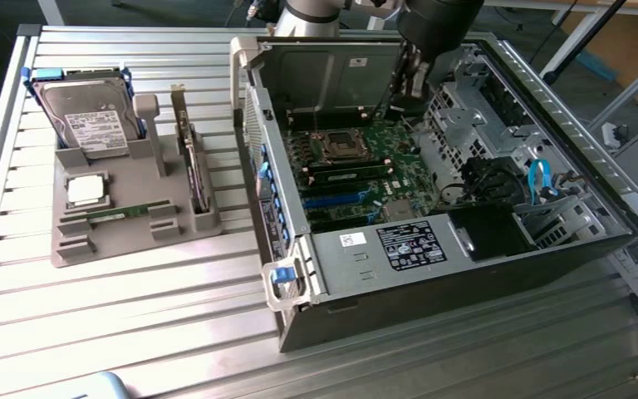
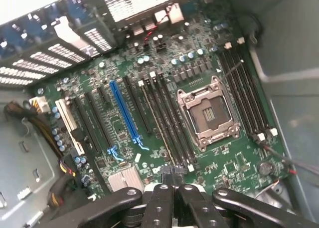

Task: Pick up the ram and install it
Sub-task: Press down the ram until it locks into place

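Note:
My gripper (image 1: 399, 101) hangs inside the open computer case (image 1: 585, 249), over the far end of the motherboard (image 1: 408, 179) beyond the empty processor socket (image 1: 336, 145). In the wrist view its black fingers (image 2: 162, 198) are pressed together with nothing between them, above the near end of the memory slots (image 2: 167, 128) beside the socket (image 2: 209, 113). A thin green strip that looks like the ram (image 1: 114, 214) lies in the front holder of the grey tray (image 1: 76, 253), far from the gripper at the exterior view's left. A green stick (image 1: 349, 174) appears to sit in a slot beside the socket.
The tray also carries a hard drive (image 1: 89, 116), a square silver processor chip (image 1: 85, 189) and an upright expansion card (image 1: 192, 158). Inside the case are a blue cable (image 1: 538, 179), drive cages (image 1: 468, 116), a blue card slot (image 2: 124, 113) and bundled wires (image 2: 50, 133).

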You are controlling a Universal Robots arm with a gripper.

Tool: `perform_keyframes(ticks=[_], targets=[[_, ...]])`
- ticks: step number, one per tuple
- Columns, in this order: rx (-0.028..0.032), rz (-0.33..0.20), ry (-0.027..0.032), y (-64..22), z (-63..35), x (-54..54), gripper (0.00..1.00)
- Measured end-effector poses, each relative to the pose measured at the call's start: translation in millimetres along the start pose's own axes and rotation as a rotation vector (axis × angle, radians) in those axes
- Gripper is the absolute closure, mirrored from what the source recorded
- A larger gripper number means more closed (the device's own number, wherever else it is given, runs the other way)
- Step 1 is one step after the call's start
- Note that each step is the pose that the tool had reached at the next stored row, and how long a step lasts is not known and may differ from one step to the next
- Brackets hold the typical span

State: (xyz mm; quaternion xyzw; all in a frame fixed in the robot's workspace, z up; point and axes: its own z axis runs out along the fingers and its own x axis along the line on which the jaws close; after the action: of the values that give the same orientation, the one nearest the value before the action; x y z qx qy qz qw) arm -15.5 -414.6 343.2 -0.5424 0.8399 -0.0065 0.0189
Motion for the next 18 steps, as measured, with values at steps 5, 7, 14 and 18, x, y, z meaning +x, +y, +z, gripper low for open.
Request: perform_keyframes(ticks=[5,7,14,18], targets=[[0.0021,0.083,0.0027,0.0,0.0,0.0,0.90],[0.0029,0.117,0.0037,0.0,0.0,0.0,0.90],[0.0056,0.224,0.0072,0.0,0.0,0.0,0.90],[0.0071,0.286,0.0091,0.0,0.0,0.0,0.90]])
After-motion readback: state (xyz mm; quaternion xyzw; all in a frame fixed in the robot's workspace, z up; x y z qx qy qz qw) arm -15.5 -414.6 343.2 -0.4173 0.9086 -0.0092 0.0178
